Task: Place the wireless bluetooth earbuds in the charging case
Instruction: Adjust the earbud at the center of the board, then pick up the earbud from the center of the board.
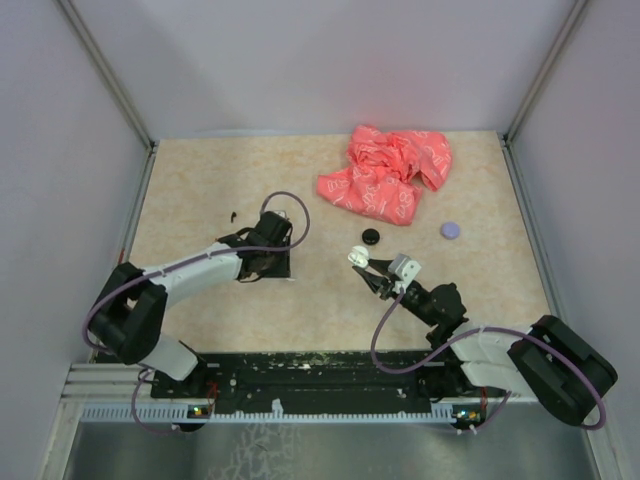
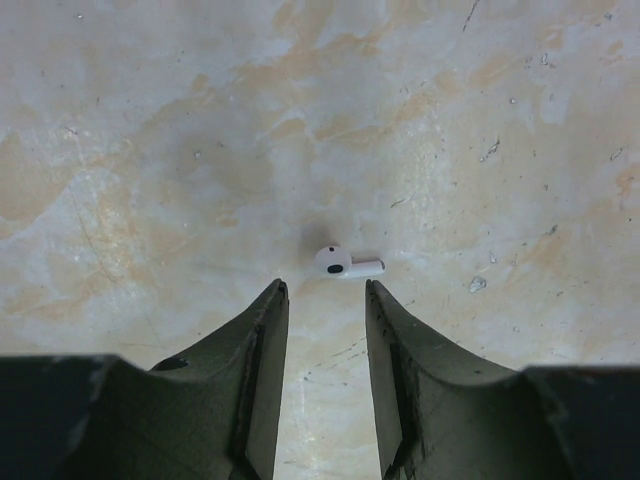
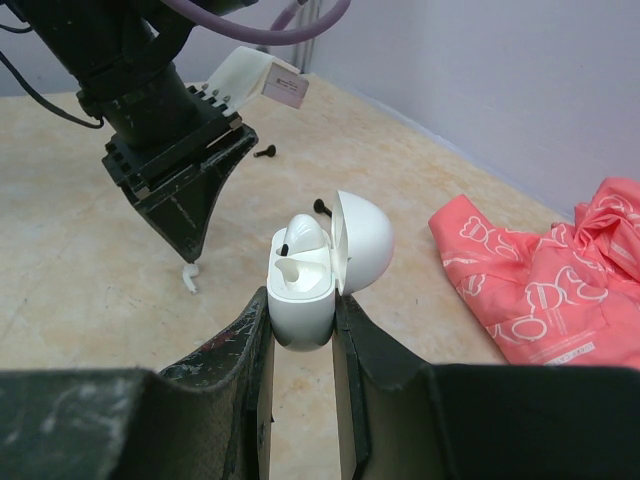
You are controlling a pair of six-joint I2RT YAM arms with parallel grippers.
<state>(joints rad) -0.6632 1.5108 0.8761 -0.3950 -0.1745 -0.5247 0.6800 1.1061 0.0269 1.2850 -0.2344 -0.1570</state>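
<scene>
A white earbud [image 2: 345,263] lies on the beige table just beyond my left gripper's tips. It also shows in the right wrist view [image 3: 189,279], below the left gripper [image 3: 190,225]. My left gripper [image 2: 325,290] is open and empty, and points down over the earbud without touching it. My right gripper [image 3: 303,310] is shut on the white charging case [image 3: 305,290] and holds it upright with the lid open. One white earbud [image 3: 307,235] sits in the far slot; the near slot is empty. In the top view the case [image 1: 358,257] is at the table's middle, right of the left gripper [image 1: 268,268].
A crumpled pink cloth [image 1: 388,172] lies at the back right. A black disc [image 1: 371,237] and a pale purple disc [image 1: 450,230] lie near it. Tiny black bits [image 1: 232,214] lie at the left, and two show in the right wrist view [image 3: 264,152]. Walls enclose the table.
</scene>
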